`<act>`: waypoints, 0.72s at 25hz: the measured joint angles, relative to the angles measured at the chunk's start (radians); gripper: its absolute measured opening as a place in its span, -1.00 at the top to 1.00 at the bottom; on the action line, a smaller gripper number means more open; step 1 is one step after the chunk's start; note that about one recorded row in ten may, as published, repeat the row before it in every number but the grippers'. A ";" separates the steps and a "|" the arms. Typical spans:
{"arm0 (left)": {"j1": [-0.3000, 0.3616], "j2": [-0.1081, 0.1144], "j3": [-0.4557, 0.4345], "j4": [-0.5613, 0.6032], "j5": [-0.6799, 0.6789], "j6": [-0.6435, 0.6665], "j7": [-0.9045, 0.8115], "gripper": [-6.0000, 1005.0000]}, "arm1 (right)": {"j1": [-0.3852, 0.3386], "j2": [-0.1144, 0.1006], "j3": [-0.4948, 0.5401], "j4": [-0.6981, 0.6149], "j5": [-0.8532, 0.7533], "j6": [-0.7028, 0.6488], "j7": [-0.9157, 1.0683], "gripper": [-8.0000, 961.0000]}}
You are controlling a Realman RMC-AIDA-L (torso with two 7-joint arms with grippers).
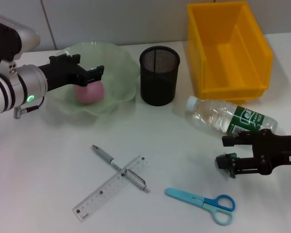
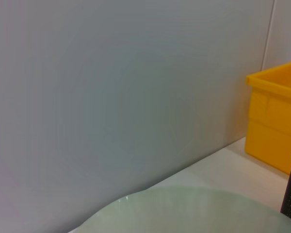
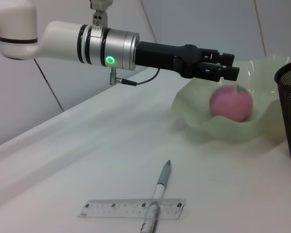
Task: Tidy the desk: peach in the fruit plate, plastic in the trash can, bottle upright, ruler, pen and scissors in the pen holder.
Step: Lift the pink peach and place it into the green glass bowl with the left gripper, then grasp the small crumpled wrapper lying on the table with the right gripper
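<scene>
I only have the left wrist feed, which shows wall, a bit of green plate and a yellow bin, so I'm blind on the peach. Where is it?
Observer: The peach lies inside the fruit plate; the left gripper is just above it.
Operator: Is the gripper gripping it?
Observer: No. In the right wrist view the fingertips sit above the peach, apart from it.
Operator: What's left on the desk?
Observer: The bottle lies on its side by the right gripper. The pen lies across the ruler, the scissors beside them, and the pen holder looks empty.
</scene>
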 joint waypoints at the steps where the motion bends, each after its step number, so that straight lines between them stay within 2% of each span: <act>1: 0.000 0.000 0.000 0.000 0.000 0.002 0.000 -0.14 | 0.000 0.001 0.000 0.000 0.000 0.000 0.000 -0.51; 4: -0.001 0.001 -0.001 0.002 0.000 0.006 -0.001 -0.39 | 0.000 0.001 0.000 0.000 0.000 0.000 0.000 -0.51; 10: -0.001 0.004 -0.002 0.009 0.000 0.038 -0.003 -0.60 | 0.000 0.001 0.000 0.000 0.000 0.000 0.000 -0.51; 11: 0.006 0.007 -0.014 0.025 0.000 0.103 -0.012 -0.60 | 0.000 0.001 0.000 0.000 0.000 0.000 0.000 -0.51; 12: 0.006 0.007 -0.014 0.025 0.000 0.103 -0.012 -0.60 | 0.000 0.001 0.000 0.000 0.000 0.000 0.000 -0.51; 13: 0.017 0.010 -0.025 0.045 0.000 0.162 -0.022 -0.60 | 0.000 0.001 0.000 0.000 0.000 0.000 0.000 -0.51; 14: 0.043 0.013 -0.058 0.102 0.000 0.293 -0.040 -0.60 | 0.001 0.001 0.000 -0.001 0.002 0.000 0.001 -0.51; 15: 0.043 0.013 -0.058 0.102 0.000 0.293 -0.040 -0.60 | 0.001 0.001 0.000 -0.001 0.002 0.000 0.001 -0.51; 18: 0.085 0.016 -0.115 0.176 0.001 0.496 -0.056 -0.60 | 0.006 -0.001 0.000 -0.001 0.003 -0.001 0.006 -0.51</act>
